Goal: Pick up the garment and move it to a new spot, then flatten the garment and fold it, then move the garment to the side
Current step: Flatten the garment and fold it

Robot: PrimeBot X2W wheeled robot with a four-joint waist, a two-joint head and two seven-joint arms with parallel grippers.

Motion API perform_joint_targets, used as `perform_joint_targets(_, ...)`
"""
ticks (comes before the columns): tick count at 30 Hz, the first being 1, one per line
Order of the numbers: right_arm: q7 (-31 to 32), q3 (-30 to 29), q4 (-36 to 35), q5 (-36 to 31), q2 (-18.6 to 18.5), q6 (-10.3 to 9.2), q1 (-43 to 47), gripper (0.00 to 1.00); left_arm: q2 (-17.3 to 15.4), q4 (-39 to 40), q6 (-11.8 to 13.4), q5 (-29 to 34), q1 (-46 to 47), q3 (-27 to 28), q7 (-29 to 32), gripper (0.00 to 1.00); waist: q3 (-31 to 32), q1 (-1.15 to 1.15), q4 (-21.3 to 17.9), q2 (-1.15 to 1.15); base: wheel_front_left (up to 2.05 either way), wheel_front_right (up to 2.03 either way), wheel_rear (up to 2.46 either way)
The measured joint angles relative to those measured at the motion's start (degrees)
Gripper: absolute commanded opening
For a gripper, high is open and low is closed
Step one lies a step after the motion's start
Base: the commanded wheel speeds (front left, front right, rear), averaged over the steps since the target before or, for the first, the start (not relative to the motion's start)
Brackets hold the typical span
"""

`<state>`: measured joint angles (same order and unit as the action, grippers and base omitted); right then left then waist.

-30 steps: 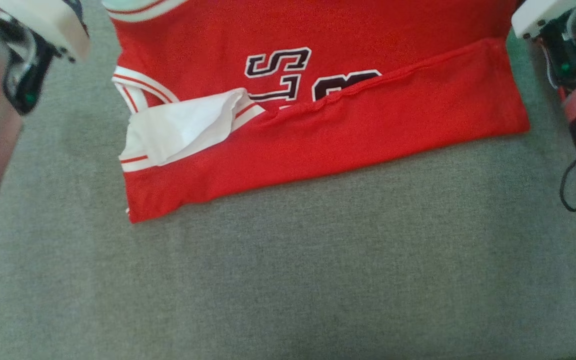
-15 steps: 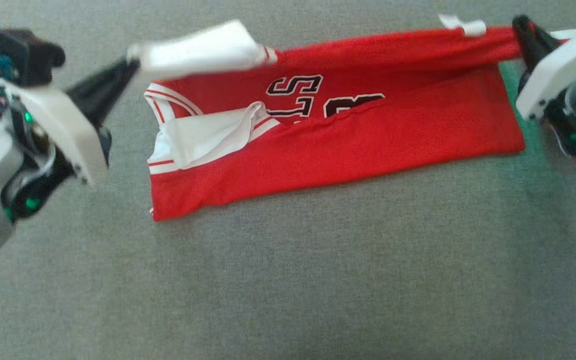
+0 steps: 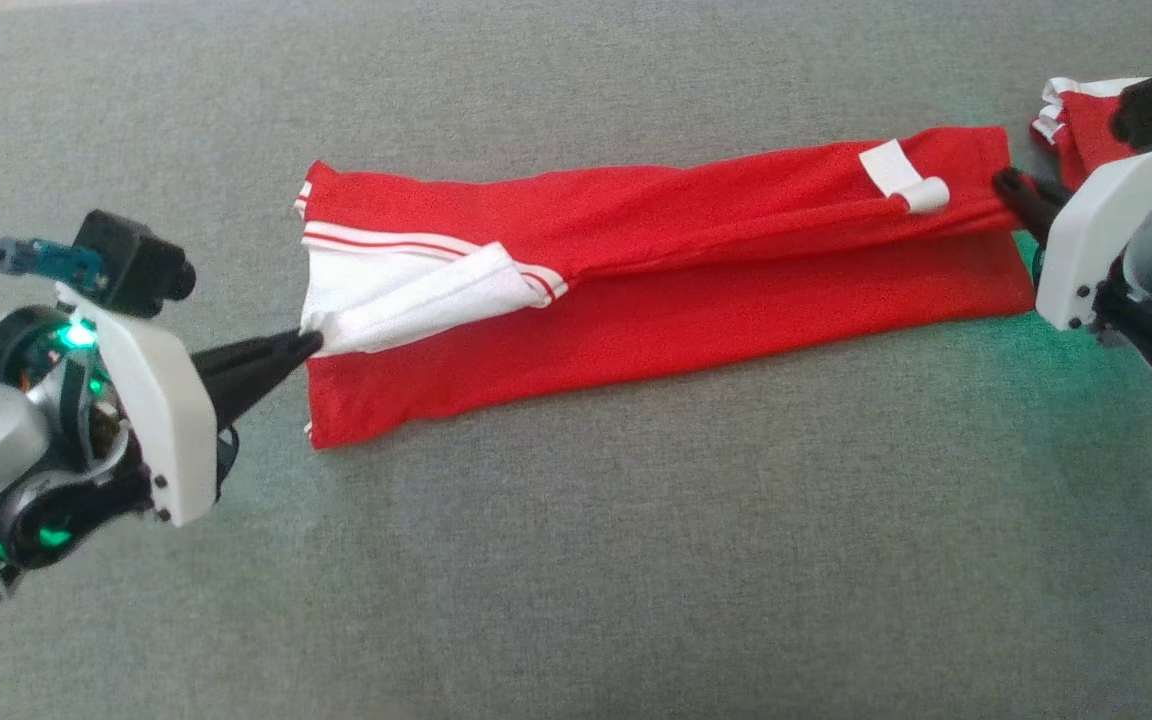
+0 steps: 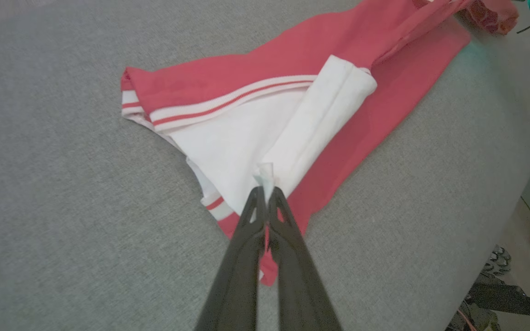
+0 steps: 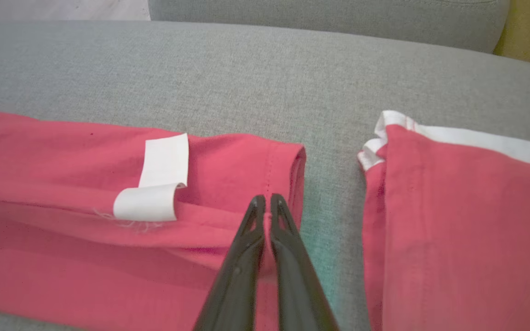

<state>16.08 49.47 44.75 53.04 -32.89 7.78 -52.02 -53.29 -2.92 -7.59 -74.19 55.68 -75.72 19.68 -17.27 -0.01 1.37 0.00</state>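
- On the grey cushion, the red garment lies as a long narrow band, doubled lengthwise.
- Moving and flattening look done; the lengthwise fold seems nearly laid, while a crosswise fold and setting it aside are yet to do.
- Its white-lined corner is pinched tight by the left gripper; the right gripper is closed on the red hem.
- Both arms reach in low from opposite ends, fingers slanting steeply down to the cushion.

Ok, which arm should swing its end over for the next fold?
Probably left: the left gripper is shut on the garment's bulky white end, while the right gripper holds the flat hem as an anchor, with a second red garment lying close beside it.
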Motion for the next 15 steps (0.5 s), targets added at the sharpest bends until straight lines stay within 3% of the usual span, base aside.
perform_joint_targets(8,4.4,5.9,-3.3,3.4,-3.3,0.00,0.0,0.00,-0.2,1.6,0.0,-1.9,-1.0,-0.2,3.6,0.00,0.3,0.00,-0.6,0.00,0.00,0.00,0.00)
perform_joint_targets(15,6.0,9.2,-4.3,5.4,-4.0,0.00,0.0,0.00,-0.1,2.1,0.0,-4.9,-1.3,-0.3,7.7,0.00,-0.9,0.01,-0.8,0.00,0.00,0.00,0.00)
